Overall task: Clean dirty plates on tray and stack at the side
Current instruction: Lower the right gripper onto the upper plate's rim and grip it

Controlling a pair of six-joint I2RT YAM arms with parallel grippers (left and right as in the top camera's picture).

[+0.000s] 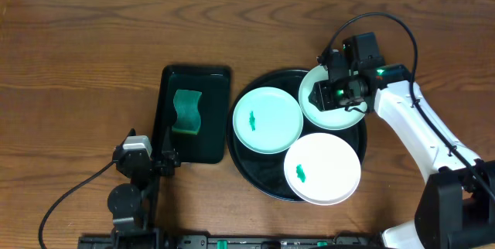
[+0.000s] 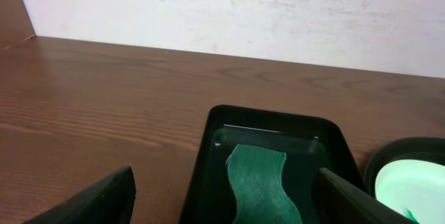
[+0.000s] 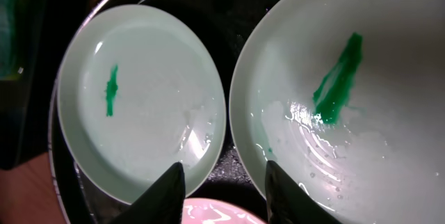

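The black tray (image 1: 255, 173) holds three plates. A mint-green plate (image 1: 267, 120) (image 3: 139, 99) with a small green smear lies on its left side. A second mint-green plate (image 1: 334, 117) (image 3: 361, 113) with a larger green smear sits at the back right, reaching past the tray's rim. A white plate (image 1: 322, 168) with a small green smear lies at the front. My right gripper (image 1: 331, 93) (image 3: 226, 196) hovers open over the gap between the two mint plates, one fingertip over each rim and nothing gripped. My left gripper (image 1: 164, 158) (image 2: 222, 210) stands open at the front left.
A dark green rectangular tray (image 1: 216, 86) (image 2: 208, 154) holding a green wavy sponge (image 1: 186, 111) (image 2: 261, 182) lies just left of the black tray, right in front of my left gripper. Bare wooden table (image 1: 77, 63) spreads around. A pale wall (image 2: 278, 15) backs the table.
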